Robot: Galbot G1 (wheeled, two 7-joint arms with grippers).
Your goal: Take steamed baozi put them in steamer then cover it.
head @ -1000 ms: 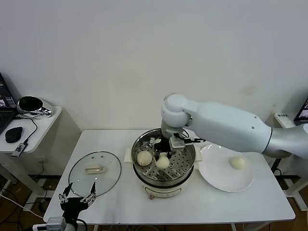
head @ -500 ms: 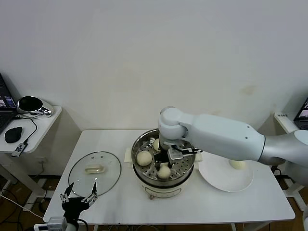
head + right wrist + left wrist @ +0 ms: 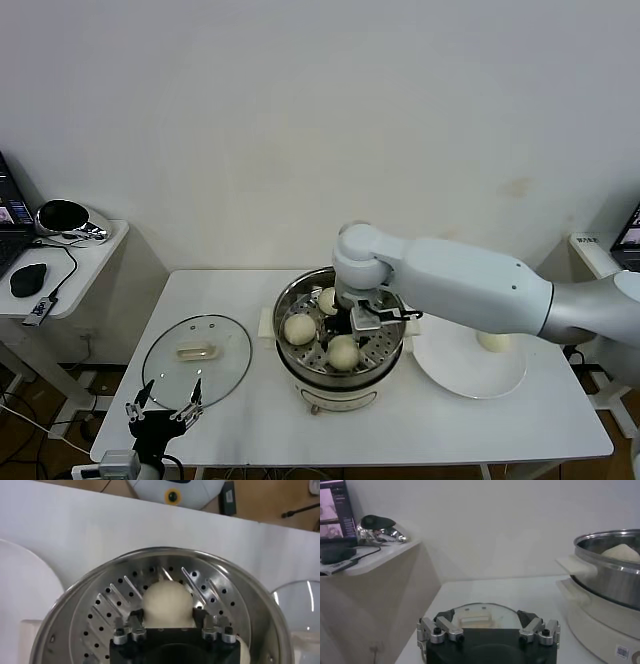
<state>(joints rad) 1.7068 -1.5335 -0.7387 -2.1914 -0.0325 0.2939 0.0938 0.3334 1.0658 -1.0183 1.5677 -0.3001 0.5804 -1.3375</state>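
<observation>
Your right gripper (image 3: 357, 322) hangs inside the round shiny steel steamer (image 3: 392, 341), fingers wide around a small smooth cream-white bun (image 3: 167, 603), while your left gripper (image 3: 160, 408) waits open near the round clear glass lid (image 3: 197, 358).

We look down past our right gripper (image 3: 169, 622) into the steamer (image 3: 100, 610). One steamed baozi (image 3: 167, 602) sits on its perforated floor between our parted fingers (image 3: 129, 630), apparently just clear of them.
</observation>
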